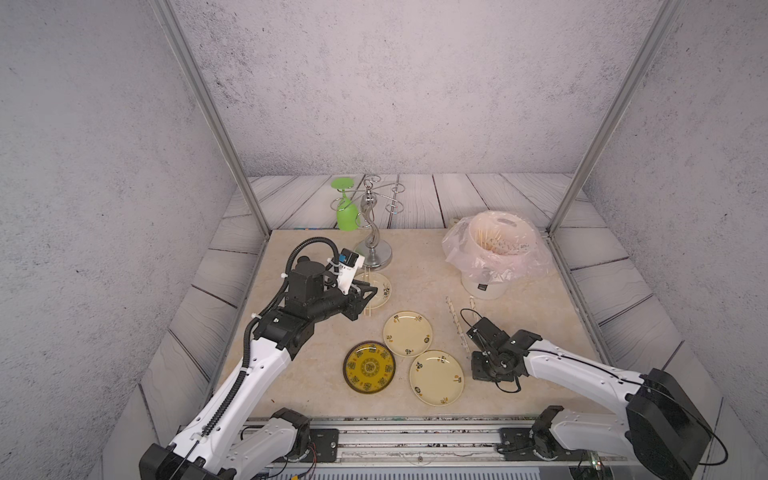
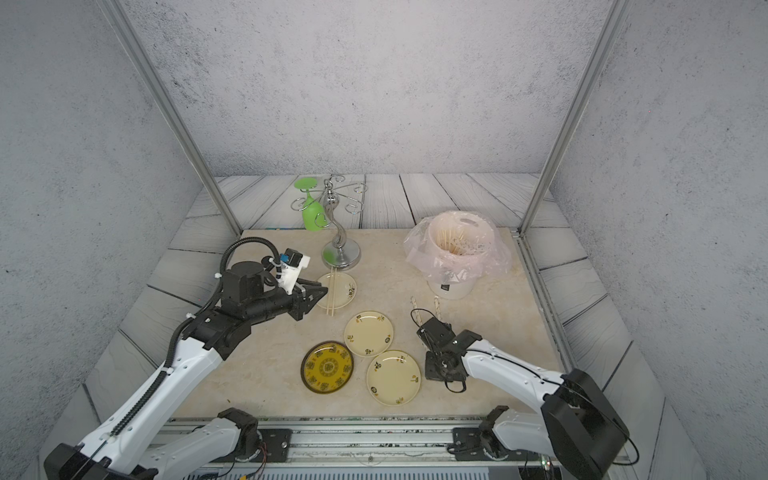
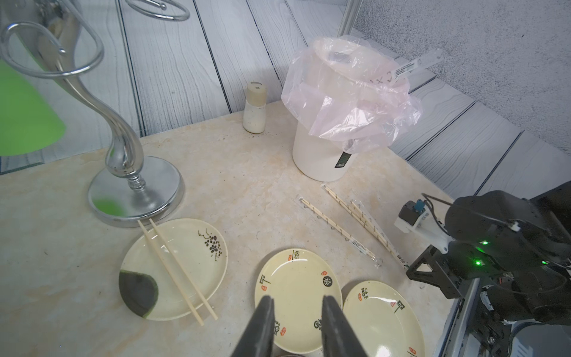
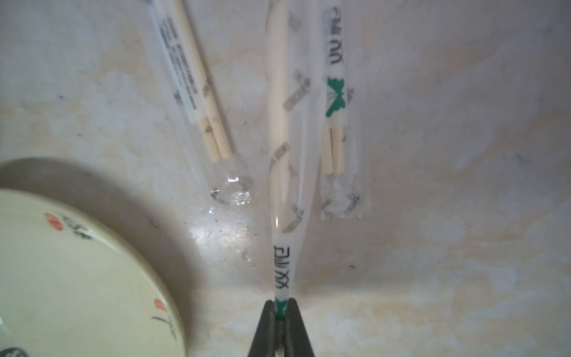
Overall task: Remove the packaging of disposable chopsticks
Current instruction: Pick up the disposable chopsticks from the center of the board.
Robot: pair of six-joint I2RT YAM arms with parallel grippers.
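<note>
1. Right gripper (image 4: 280, 312): jaws pinched together on the end of a clear sleeve (image 4: 285, 265). Its white band carries black characters we cannot read surely, with green print at the pinch.
2. Two further wrapped pairs lie on the table (image 4: 463, 216) just beside it. We note a green butterfly emblem (image 4: 335, 97) on one and illegible grey print (image 4: 182, 71) on the other. They lie between the white bin (image 3: 318, 154) and the cream plates (image 3: 296, 278).
3. Left gripper (image 3: 298, 304): jaws apart, empty.
4. Bare chopsticks (image 3: 176, 269) lie across a plum-painted plate (image 3: 197, 247).
</note>
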